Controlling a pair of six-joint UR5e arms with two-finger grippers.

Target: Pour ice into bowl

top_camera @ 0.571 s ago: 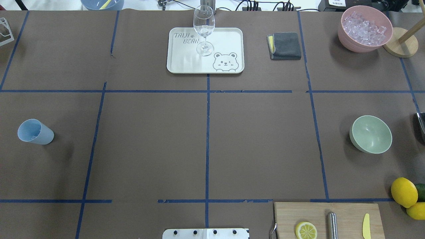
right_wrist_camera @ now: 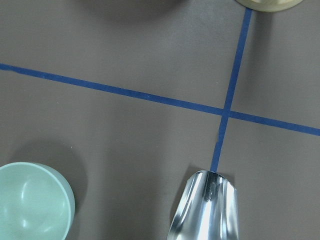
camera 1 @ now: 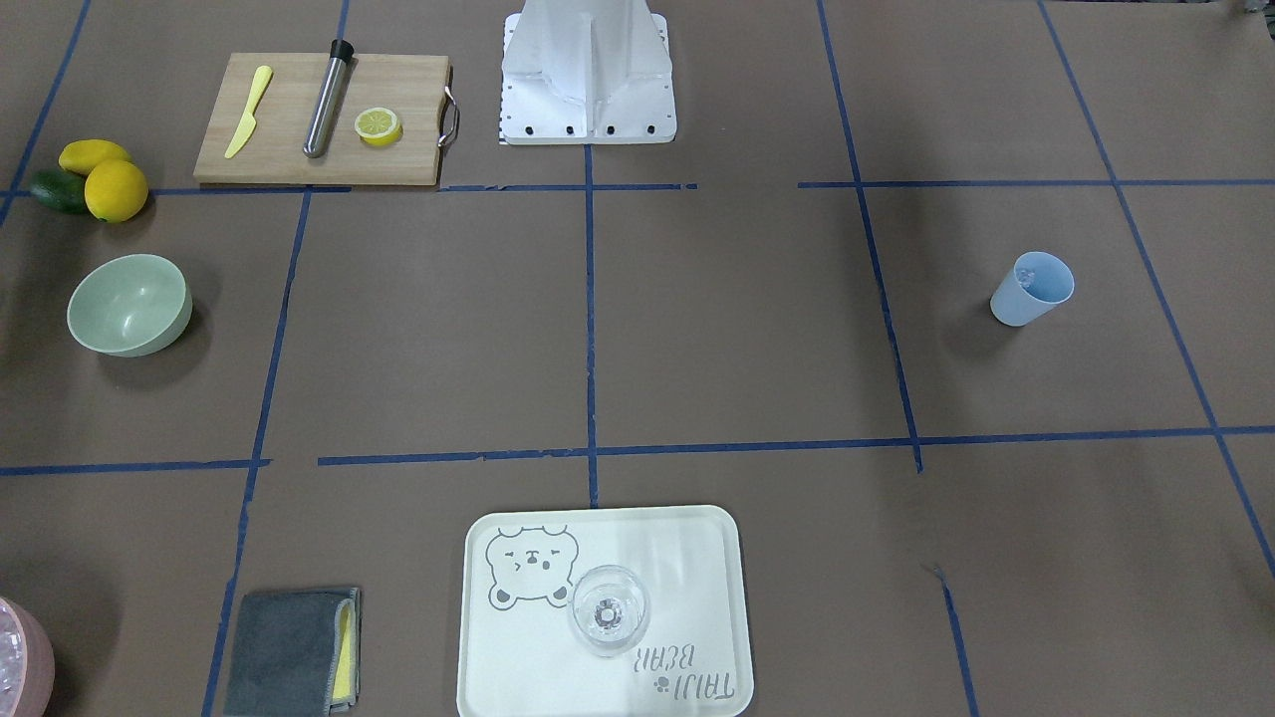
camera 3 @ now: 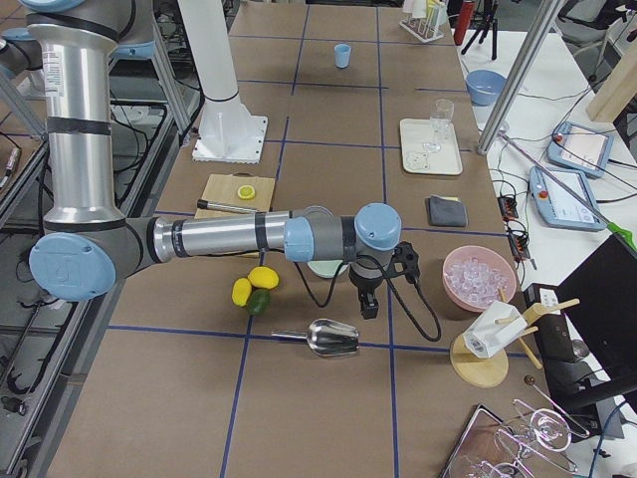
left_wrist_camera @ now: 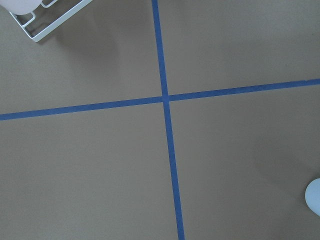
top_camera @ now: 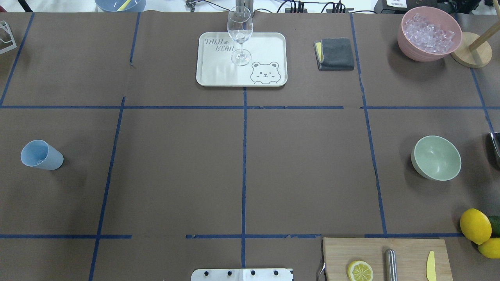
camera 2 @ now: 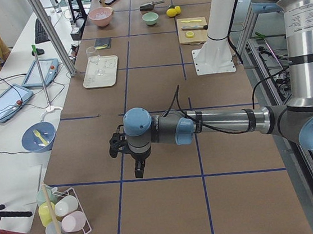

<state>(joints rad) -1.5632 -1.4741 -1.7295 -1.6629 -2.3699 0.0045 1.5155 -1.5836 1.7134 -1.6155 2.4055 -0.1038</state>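
Ice [camera 1: 1030, 284] in cup [camera 1: 1016, 309] barely discernible; right tool [camera 3: 368, 305] state unclear

You've a wine glass [top_camera: 240, 29] upright on the bear tray [top_camera: 218, 70] far centre, grey cloth [top_camera: 336, 54] right of it, cutting board [top_camera: 410, 253] near right bearing lemon half [top_camera: 360, 271] and yellow knife [top_camera: 430, 266], whole lemon [top_camera: 475, 225] beside.

Bright even overhead light, soft shadows beside bowl [top_camera: 435, 158] and cup [top_camera: 41, 155], mirror glare on scoop [right_wrist_camera: 207, 210], sheen on tray [camera 1: 682, 558], wrist views slightly soft, other views sharp
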